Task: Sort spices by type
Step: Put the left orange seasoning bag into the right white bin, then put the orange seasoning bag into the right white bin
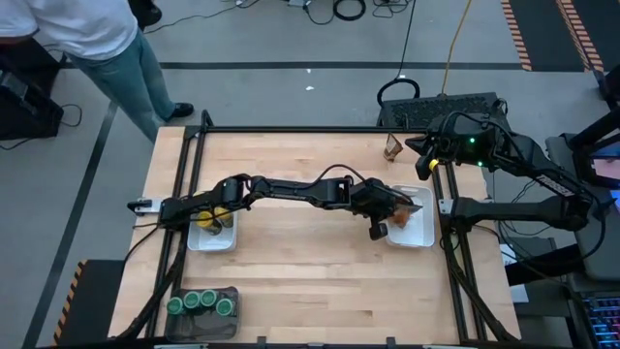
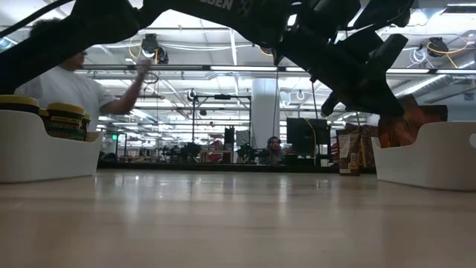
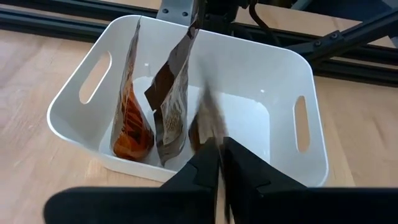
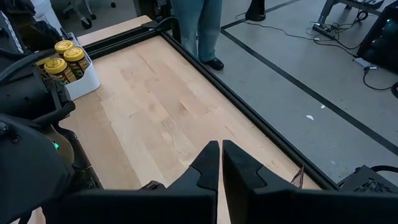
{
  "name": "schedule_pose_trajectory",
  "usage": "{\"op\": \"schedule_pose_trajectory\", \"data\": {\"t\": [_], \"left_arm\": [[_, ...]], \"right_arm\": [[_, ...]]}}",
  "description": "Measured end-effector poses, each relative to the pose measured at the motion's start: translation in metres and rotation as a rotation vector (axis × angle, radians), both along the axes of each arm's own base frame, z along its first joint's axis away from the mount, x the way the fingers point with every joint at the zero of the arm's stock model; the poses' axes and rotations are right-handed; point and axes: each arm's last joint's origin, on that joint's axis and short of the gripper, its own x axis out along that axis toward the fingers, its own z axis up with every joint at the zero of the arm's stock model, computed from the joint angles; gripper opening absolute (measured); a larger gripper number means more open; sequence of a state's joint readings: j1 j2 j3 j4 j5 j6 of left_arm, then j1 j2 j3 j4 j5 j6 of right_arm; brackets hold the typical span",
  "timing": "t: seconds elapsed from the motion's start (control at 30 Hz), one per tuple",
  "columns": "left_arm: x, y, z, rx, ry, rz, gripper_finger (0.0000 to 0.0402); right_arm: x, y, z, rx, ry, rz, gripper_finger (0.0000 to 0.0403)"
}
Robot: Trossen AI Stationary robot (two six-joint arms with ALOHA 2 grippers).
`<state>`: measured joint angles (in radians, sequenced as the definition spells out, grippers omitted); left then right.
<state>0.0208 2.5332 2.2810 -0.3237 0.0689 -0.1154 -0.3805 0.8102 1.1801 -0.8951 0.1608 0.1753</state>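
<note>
Spreading under everything is the pale wooden table (image 1: 310, 262) with its black metal frame, its planks smooth and bare in the middle; past it lies a grey workshop floor with cables, where a person in a white shirt and jeans (image 1: 107, 48) stands by the far left corner.

On the right side sits a white plastic rectangular tray with handle slots (image 3: 298, 74), holding two upright brown-orange flat packets (image 3: 152, 106). A matching white tray on the left (image 1: 211, 237) holds the little yellow-lidded jars (image 4: 65, 59), and the little green-lidded jars (image 1: 201, 303) stand in a dark grey tray (image 1: 231, 325) at the near left edge. One more brown packet (image 1: 392, 147) stands alone near the far right edge.

The left pincer (image 3: 219, 163) reaches across to the right tray, pinched narrow on the top edge of a third thin brown packet (image 3: 205, 121) hanging into it. These packets look light, limp and crinkly, so a grip on the sealed top edge seems safest. The jars likely handle as rigid and slick.

The right pincer (image 4: 221, 163) waits above the far right corner, nearly closed on nothing.
</note>
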Motion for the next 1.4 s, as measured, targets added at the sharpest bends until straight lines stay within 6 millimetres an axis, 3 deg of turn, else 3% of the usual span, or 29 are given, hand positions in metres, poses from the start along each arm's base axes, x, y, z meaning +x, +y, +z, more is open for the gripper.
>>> {"op": "schedule_pose_trajectory", "data": {"t": [0.47,0.6,0.87,1.07,1.4], "left_arm": [[0.000,0.000,0.000,0.007,-0.002,-0.005,0.0040],[0.000,0.000,0.000,0.059,-0.004,-0.038,0.0081],[-0.001,0.013,0.000,0.057,-0.003,-0.014,0.0199],[-0.005,0.018,0.024,0.061,-0.050,-0.022,0.0241],[-0.023,0.040,0.064,0.060,-0.061,-0.064,0.0244]], "right_arm": [[0.000,0.000,0.000,0.006,-0.003,-0.003,0.0000],[0.000,0.000,0.000,0.006,-0.003,-0.004,0.0000],[0.000,0.000,0.000,0.005,-0.001,-0.002,0.0000],[-0.001,0.000,-0.001,0.005,0.013,0.000,0.0000],[-0.001,0.000,-0.001,-0.001,0.018,-0.001,0.0000]]}}
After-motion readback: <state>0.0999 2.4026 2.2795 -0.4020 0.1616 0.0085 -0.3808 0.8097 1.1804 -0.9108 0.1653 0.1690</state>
